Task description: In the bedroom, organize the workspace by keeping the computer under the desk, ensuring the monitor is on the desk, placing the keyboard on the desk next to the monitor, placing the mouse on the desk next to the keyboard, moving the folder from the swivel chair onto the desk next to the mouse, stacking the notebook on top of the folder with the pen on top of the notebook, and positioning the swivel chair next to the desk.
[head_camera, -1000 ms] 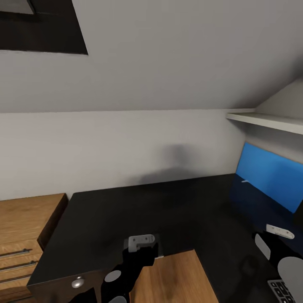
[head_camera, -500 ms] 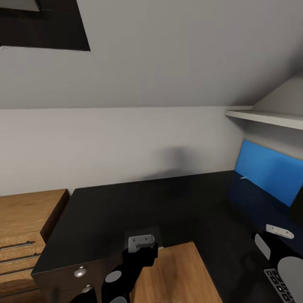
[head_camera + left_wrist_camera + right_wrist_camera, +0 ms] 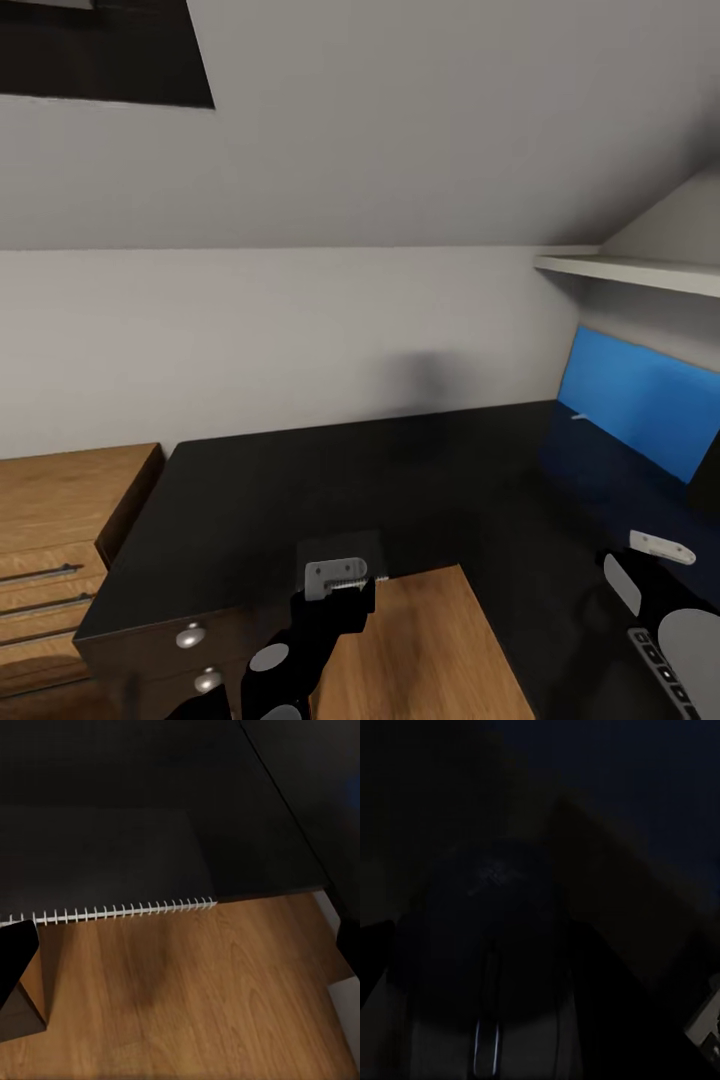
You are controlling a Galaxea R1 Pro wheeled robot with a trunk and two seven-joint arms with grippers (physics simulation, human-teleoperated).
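Observation:
The black-topped desk (image 3: 400, 470) spreads across the head view, with its blue back panel (image 3: 640, 410) at the right. My left gripper (image 3: 338, 578) hangs over the desk's inner front edge, open over the dark grey notebook (image 3: 345, 550). In the left wrist view the notebook (image 3: 97, 862) shows a white spiral edge, half over the desk (image 3: 285, 802) and half over the floor. My right gripper (image 3: 660, 548) is low at the right, and the black mouse (image 3: 487, 960) sits close between its fingers. The keyboard (image 3: 665, 672) shows at the lower right corner. A slim white thing, maybe the pen (image 3: 579, 416), lies by the blue panel.
An oak drawer unit (image 3: 60, 530) with bar handles stands against the desk's left end. A white shelf (image 3: 640, 272) juts out above the blue panel under the sloped grey wall. Oak floor (image 3: 430, 640) shows in the desk's inner corner. Round knobs (image 3: 191, 636) mark the desk's own drawers.
The whole head view has shifted, so the camera moved; more of the desk's front drawers shows. Both grippers keep their places in the picture, and the notebook's spiral edge now shows at the left gripper.

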